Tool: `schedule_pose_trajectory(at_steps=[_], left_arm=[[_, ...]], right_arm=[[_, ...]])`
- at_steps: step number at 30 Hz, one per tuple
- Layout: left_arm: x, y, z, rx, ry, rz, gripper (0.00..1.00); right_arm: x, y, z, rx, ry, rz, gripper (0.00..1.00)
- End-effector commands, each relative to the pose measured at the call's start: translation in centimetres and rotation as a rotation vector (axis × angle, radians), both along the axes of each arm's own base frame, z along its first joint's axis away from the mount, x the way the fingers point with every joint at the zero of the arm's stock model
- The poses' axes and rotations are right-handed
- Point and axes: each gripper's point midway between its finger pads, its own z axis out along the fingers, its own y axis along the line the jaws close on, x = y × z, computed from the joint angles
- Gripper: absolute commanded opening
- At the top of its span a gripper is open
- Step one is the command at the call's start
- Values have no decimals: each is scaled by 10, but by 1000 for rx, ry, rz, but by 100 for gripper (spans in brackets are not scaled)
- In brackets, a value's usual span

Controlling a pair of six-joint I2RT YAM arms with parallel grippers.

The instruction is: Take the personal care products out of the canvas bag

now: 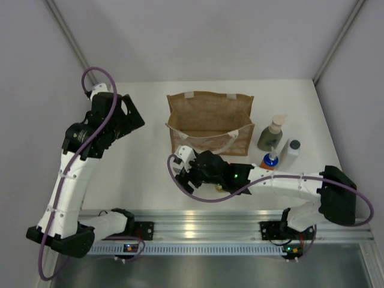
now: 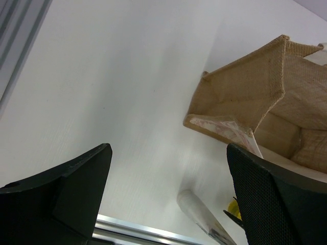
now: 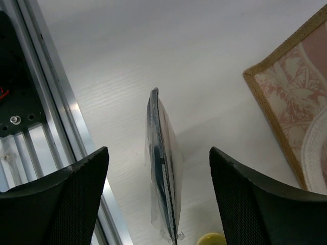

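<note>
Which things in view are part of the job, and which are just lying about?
Job: canvas bag; grey-green pump bottle; white dark-capped bottle; orange blue-capped bottle; silvery tube; yellow object, barely seen.
Not the job: aluminium rail, a fixture.

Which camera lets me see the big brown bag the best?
The top external view: it shows the whole canvas bag, open at the top, with its cream handles. The left wrist view shows only one corner and a bit of the inside. The right wrist view catches just a patterned corner.
</note>
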Motion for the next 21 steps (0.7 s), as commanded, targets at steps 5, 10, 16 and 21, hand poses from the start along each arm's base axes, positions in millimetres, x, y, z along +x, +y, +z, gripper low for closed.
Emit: schedule_pose_trajectory(at_steps=[5,10,16,21], left_arm=[[-1,11,7,98,-7,-35,99],[0,18,6,139,-6,-17,98],[5,22,7,168,-2,-2,99],[6,29,6,196,-4,28,99]], right_arm=[[43,-46,94,146,-23,-244,78],[82,-118,134,210,-6,-509,83],[100,-220,156,162,-62,-800,87],[95,-293,161,120,-77,-972,89]])
